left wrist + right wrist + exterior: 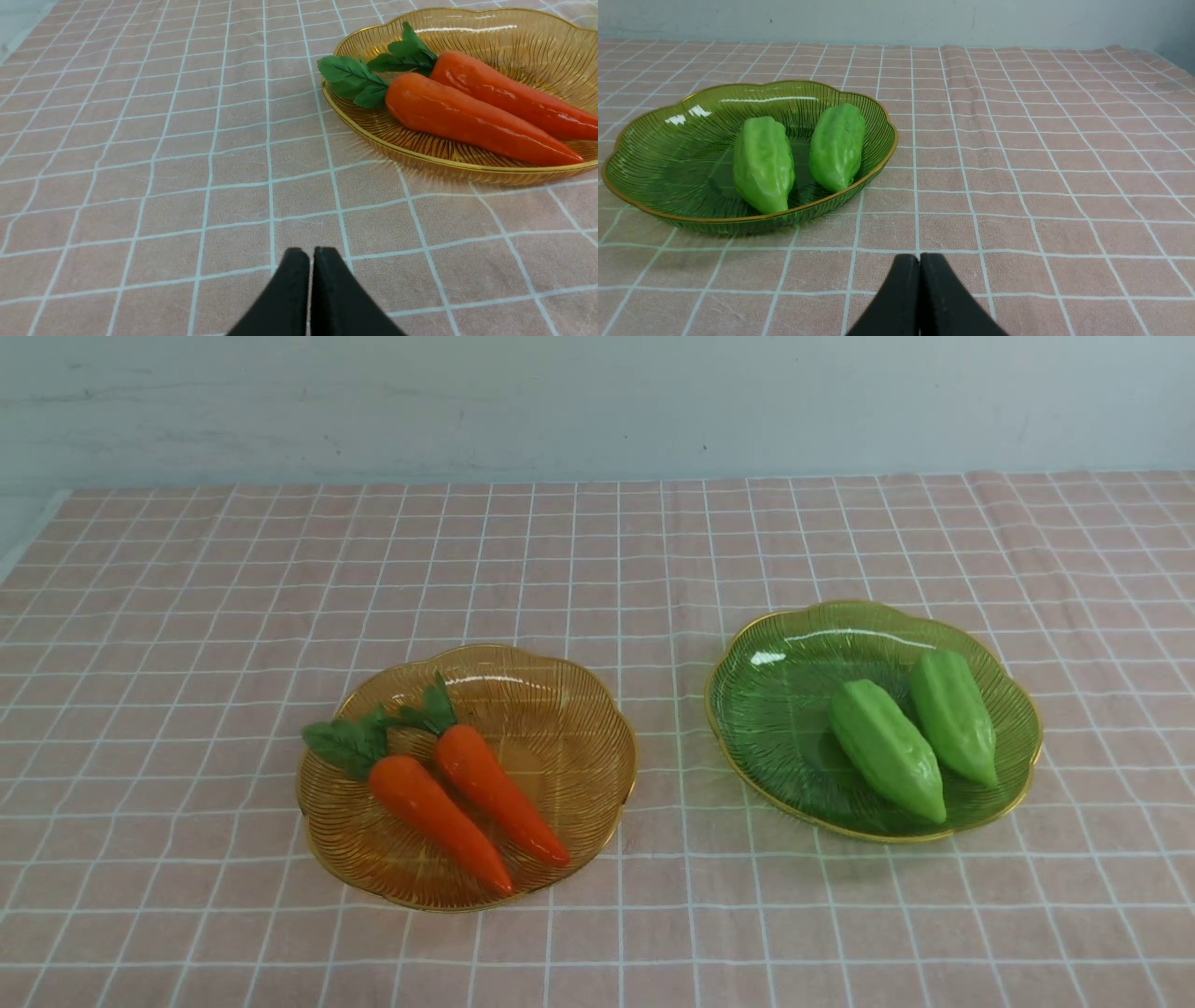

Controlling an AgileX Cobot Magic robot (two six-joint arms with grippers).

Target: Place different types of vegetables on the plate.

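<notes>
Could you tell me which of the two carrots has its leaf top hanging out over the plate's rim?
The left carrot, the one nearer the robot: its leaves overhang the amber plate's rim. The other carrot, beside it, keeps its leaves inside.

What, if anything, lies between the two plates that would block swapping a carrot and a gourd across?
Nothing visible: only bare checked cloth separates the amber plate with its carrots from the green plate with its gourds.
</notes>
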